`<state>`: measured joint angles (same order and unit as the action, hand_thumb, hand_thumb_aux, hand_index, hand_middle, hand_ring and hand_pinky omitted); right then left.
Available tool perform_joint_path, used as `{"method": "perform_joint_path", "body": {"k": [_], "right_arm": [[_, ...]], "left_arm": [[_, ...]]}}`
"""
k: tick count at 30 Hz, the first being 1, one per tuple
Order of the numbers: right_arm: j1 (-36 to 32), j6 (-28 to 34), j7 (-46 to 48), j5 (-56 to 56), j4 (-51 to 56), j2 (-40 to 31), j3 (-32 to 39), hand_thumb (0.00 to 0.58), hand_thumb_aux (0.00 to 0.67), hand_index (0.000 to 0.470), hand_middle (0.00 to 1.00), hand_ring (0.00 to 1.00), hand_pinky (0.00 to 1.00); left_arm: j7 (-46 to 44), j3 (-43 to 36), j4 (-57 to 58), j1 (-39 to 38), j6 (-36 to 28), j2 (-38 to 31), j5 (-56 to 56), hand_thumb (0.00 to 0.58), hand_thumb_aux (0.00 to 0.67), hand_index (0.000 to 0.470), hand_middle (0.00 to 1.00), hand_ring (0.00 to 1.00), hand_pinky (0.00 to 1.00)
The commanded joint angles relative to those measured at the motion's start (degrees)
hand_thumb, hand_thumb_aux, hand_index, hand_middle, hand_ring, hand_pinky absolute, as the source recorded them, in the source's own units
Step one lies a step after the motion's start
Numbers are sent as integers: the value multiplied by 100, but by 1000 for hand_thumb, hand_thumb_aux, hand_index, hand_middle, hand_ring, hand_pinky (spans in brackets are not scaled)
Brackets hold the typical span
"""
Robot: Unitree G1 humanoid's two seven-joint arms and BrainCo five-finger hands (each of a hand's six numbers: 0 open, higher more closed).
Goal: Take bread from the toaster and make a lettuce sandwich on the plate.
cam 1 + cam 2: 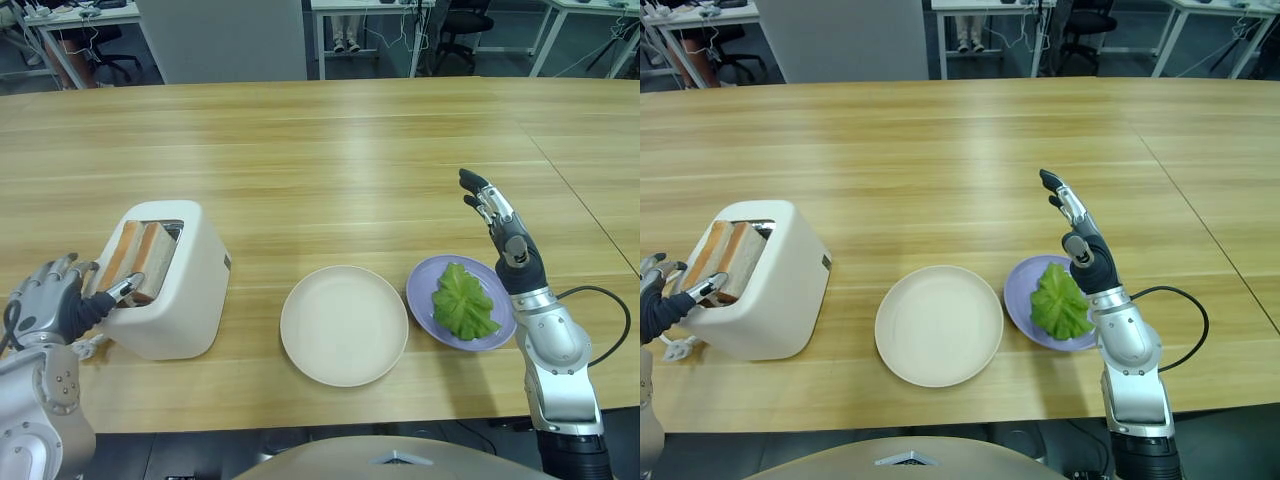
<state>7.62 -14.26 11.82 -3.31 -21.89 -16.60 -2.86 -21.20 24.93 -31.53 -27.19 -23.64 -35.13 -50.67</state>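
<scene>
Over at 9 o'clock from the round cream plate, the boxy white toaster sits on the light wooden bench with two browned bread slices poking out of its slot. The left hand is at the toaster's 8 o'clock side, fingertips spread open beside the near end of the bread, though I honestly can't tell which slice. At 3 o'clock from the cream plate, almost touching it, there's a small purple dish holding a ruffled green lettuce leaf. The right hand hangs just off the dish's 2 o'clock edge, fingers stretched out toward 11 o'clock, holding nothing.
</scene>
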Motion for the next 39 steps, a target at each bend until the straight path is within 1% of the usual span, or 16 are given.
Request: {"method": "perform_joint_path", "body": {"k": [1,8,15,16,17,18,19,20,24,26,29,31,34,37,39], "right_arm": [[41,33,18,5,-64,-18,-39,0,0,0,0,0,0],[65,43,31,20,-114,-20,-47,0,0,0,0,0,0],[73,57,46,37,-147,-27,-50,0,0,0,0,0,0],[71,57,48,39,-148,-29,-50,0,0,0,0,0,0],[69,47,44,22,-150,-33,-53,0,0,0,0,0,0],[64,18,43,-11,-150,-49,-56,0,0,0,0,0,0],[61,-10,37,-59,-155,-70,-66,0,0,0,0,0,0],[54,-63,21,-151,-154,-106,-80,0,0,0,0,0,0],[-10,-783,-287,-1593,-62,-701,-235,0,0,0,0,0,0],[-58,-1000,-462,-2214,55,-1032,-336,0,0,0,0,0,0],[-154,-1338,-731,-3013,575,-1704,-465,0,0,0,0,0,0],[-285,-1753,-1112,-3674,1277,-2307,-405,0,0,0,0,0,0],[-538,-2196,-1632,-4055,2278,-2841,-227,0,0,0,0,0,0],[-977,-2637,-2367,-4626,3675,-3373,165,0,0,0,0,0,0],[-1261,-2787,-2789,-4944,4440,-3568,503,0,0,0,0,0,0]], "left_arm": [[-65,101,89,182,-59,359,663,580,670,460,0,0,0],[-38,340,-168,604,-82,905,1739,580,670,460,0,0,0],[164,507,-151,630,-8,934,2081,580,670,460,0,0,0],[236,578,-180,675,21,961,2162,580,670,460,47,47,47],[340,681,-232,761,59,993,2263,580,670,460,420,420,420],[420,785,-285,851,135,1010,2403,580,670,460,831,831,831],[503,886,-348,937,196,1034,2524,580,670,460,831,831,831],[576,969,-398,1007,251,1050,2615,580,670,460,1000,1000,1000],[798,1292,-635,1317,464,1101,3056,580,670,460,1000,1000,1000],[834,1352,-705,1396,516,1089,3185,580,670,460,1000,1000,1000],[893,1430,-853,1553,577,1071,3410,580,670,460,1000,1000,1000],[887,1505,-1028,1626,611,1054,3568,580,670,460,1000,1000,1000],[864,1582,-1257,1710,605,1007,3745,580,670,460,1000,1000,1000],[797,1669,-1646,1970,463,870,4008,580,670,460,1000,1000,1000],[724,1660,-1900,2186,250,759,4215,580,670,460,1000,1000,1000]]}}
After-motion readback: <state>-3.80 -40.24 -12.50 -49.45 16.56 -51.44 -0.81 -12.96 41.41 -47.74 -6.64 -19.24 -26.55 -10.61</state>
